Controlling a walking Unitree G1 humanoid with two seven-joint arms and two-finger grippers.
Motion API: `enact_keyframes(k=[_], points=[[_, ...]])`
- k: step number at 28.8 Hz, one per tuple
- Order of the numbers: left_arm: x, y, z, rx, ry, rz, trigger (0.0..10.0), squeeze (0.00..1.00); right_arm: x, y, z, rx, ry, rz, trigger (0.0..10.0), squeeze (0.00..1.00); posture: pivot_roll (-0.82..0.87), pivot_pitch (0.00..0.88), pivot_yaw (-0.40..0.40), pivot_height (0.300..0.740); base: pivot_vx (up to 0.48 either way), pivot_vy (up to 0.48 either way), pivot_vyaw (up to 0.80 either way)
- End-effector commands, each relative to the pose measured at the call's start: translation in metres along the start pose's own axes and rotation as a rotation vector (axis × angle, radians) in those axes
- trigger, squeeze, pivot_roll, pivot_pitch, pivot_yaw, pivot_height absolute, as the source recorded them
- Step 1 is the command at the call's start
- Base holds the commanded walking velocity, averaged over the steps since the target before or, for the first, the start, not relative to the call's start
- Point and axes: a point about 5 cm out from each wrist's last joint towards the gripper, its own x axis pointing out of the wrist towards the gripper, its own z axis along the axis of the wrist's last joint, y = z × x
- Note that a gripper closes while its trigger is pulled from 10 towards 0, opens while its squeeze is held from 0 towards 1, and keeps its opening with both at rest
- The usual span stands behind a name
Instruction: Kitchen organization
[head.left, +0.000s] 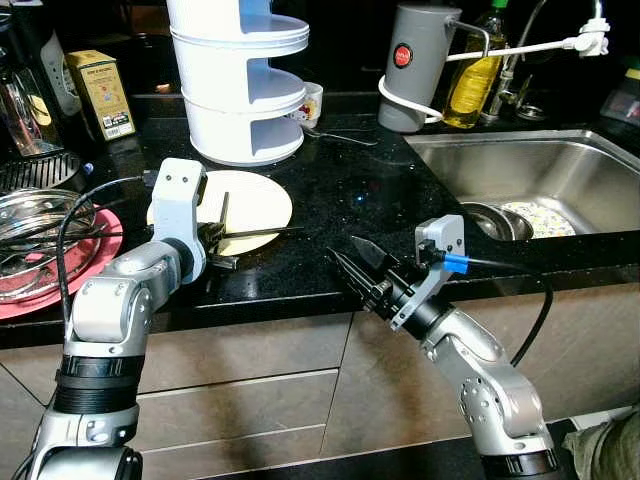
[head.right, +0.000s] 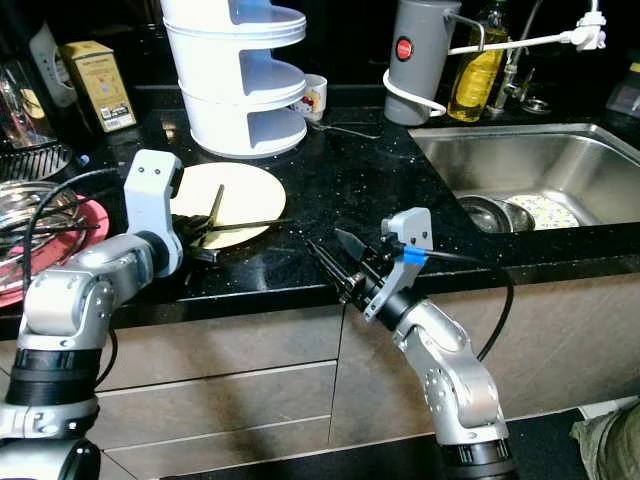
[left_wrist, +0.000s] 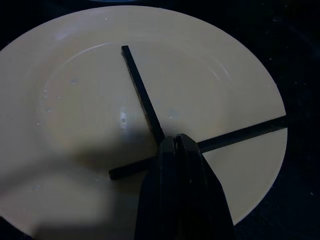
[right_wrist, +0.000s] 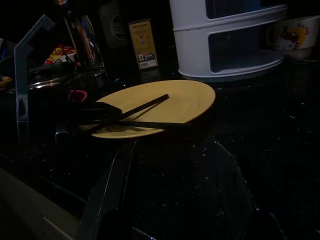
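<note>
I have the left gripper (left_wrist: 175, 150) over the near edge of the round pale-yellow plate (head.left: 255, 200) on the black speckled stone counter (head.left: 340, 190), its fingers pressed together where the two thin black chopsticks (left_wrist: 142, 92) cross; from the left wrist view I cannot tell whether a stick is actually pinched or the tips merely rest on them. The right gripper (head.left: 362, 262) hovers at the counter's front edge, well apart from the plate, fingers spread and holding nothing. To do this well, I judge I should confirm the pinch before lifting, raise slowly and keep the sticks level; crossed sticks may drag each other off the rim. As for writing, the yellow box (head.left: 102, 93) by the wall carries print too small to read; the grey canister (head.left: 415, 60) shows a red round badge, illegible.
</note>
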Motion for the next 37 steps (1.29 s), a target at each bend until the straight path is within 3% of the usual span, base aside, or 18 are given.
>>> enact_keyframes(k=[1,3,4,5,6,7,12,20,21,22,23,30,37], points=[[-0.001,0.001,0.0,-0.02,0.006,0.009,0.0,0.0,0.001,0.0,0.001,-0.018,0.005,-0.001,10.0,0.0,-0.08,0.0,-0.041,0.74,0.0,0.0,0.0],[0.0,0.002,0.001,-0.03,0.004,0.026,0.0,0.0,0.001,0.0,0.001,-0.018,0.005,-0.002,10.0,0.0,-0.08,0.0,-0.041,0.74,0.0,0.0,0.0],[0.001,0.005,0.003,-0.054,-0.001,0.049,10.0,0.0,0.001,0.0,0.001,-0.018,0.005,-0.002,10.0,0.0,-0.08,0.0,-0.041,0.74,0.0,0.0,0.0],[0.002,0.007,0.006,-0.074,-0.009,0.074,10.0,0.76,0.001,0.0,0.001,-0.018,0.005,-0.003,10.0,0.0,-0.08,0.0,-0.042,0.74,0.0,0.0,0.0],[0.002,0.007,0.006,-0.074,-0.009,0.074,10.0,0.76,0.001,0.0,0.001,-0.018,0.005,-0.003,10.0,0.0,-0.08,0.0,-0.042,0.74,0.0,0.0,0.0],[0.003,0.01,0.007,-0.089,-0.012,0.09,10.0,1.0,0.001,0.0,0.001,-0.018,0.005,-0.003,10.0,0.0,-0.08,0.0,-0.042,0.74,0.0,0.0,0.0],[0.01,0.012,0.019,-0.164,-0.018,0.086,10.0,1.0,0.002,0.0,0.001,-0.017,0.003,-0.002,10.0,0.0,-0.08,0.0,-0.042,0.74,0.0,0.0,0.0],[0.019,0.016,0.034,-0.155,0.025,0.126,10.0,1.0,0.003,0.0,0.001,-0.018,0.0,-0.006,10.0,0.0,-0.08,0.0,-0.036,0.74,0.0,0.0,0.0],[0.021,0.015,0.033,-0.184,0.054,0.104,10.0,0.8,0.003,0.0,0.001,-0.019,0.0,-0.007,10.0,0.0,-0.09,0.0,-0.036,0.74,0.0,0.0,0.0],[0.021,0.015,0.033,-0.184,0.054,0.104,10.0,0.8,0.003,0.0,0.001,-0.019,0.0,-0.007,10.0,0.0,-0.09,0.0,-0.036,0.74,0.0,0.0,0.0],[0.022,0.012,0.032,-0.213,0.094,0.074,10.0,0.0,0.002,0.0,0.001,-0.019,0.0,-0.009,10.0,0.0,-0.09,0.0,-0.035,0.74,0.0,0.0,0.0],[0.027,0.007,0.032,-0.226,0.234,-0.006,10.0,0.0,0.002,0.0,0.001,-0.02,-0.002,-0.017,10.0,0.0,-0.09,0.0,-0.028,0.74,0.0,0.0,0.0],[0.03,0.009,0.027,-0.102,0.288,0.008,10.0,0.0,0.002,-0.001,0.0,-0.027,-0.002,-0.031,10.0,0.0,-0.09,0.0,-0.023,0.74,0.0,0.0,0.0]])
